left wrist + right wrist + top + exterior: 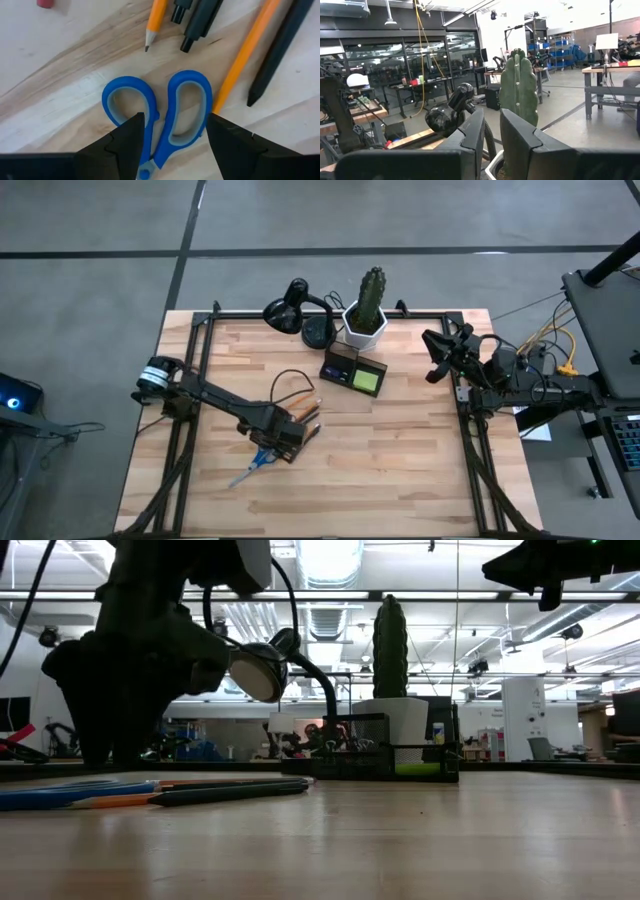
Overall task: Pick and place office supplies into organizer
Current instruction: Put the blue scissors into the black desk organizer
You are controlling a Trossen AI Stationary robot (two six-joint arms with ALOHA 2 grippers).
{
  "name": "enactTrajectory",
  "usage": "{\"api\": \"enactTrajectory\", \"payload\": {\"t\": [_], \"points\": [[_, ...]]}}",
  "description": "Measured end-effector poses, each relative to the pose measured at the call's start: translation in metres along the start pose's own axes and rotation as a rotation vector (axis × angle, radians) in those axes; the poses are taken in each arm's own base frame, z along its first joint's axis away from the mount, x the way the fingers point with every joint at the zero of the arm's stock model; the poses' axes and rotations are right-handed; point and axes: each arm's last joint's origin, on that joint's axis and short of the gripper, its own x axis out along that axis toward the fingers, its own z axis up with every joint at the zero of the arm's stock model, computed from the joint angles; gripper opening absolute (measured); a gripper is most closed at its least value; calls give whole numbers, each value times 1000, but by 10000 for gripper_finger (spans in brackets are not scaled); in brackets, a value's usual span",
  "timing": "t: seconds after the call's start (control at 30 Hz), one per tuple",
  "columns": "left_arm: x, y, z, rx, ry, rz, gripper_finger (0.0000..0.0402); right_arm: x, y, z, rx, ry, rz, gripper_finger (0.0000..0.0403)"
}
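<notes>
Blue-handled scissors (186, 95) lie flat on the wooden table (400, 470). Their blades point to the near-left in the high view (252, 464). My left gripper (174, 120) points straight down over the two handle loops, open. One finger (127, 145) stands over the left loop and the other (230, 145) beside the right loop. Orange pencils (245, 55) and dark pens (200, 20) lie just beyond the handles. The dark organizer (343, 363) stands at the far middle with a lime-green pad (367, 381) in it. My right gripper (491, 125) waits high at the far right, shut to a narrow slit on nothing.
A white pot with a cactus (366, 320) and a black desk lamp (295, 310) stand right behind the organizer. A thin black cable (290, 377) on my left arm loops in the air above the table. A small pink bit (45, 2) lies farther off. Bare wood spreads across the near and right parts.
</notes>
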Motion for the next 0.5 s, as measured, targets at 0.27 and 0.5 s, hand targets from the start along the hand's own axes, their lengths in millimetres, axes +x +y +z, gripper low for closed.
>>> {"api": "enactTrajectory", "payload": {"t": [0.27,0.5], "points": [[3,0,0,-3,19,12,197,0,0,0,-1,-1,0,53],[8,-1,1,15,21,23,197,0,0,0,-24,-2,0,53]]}}
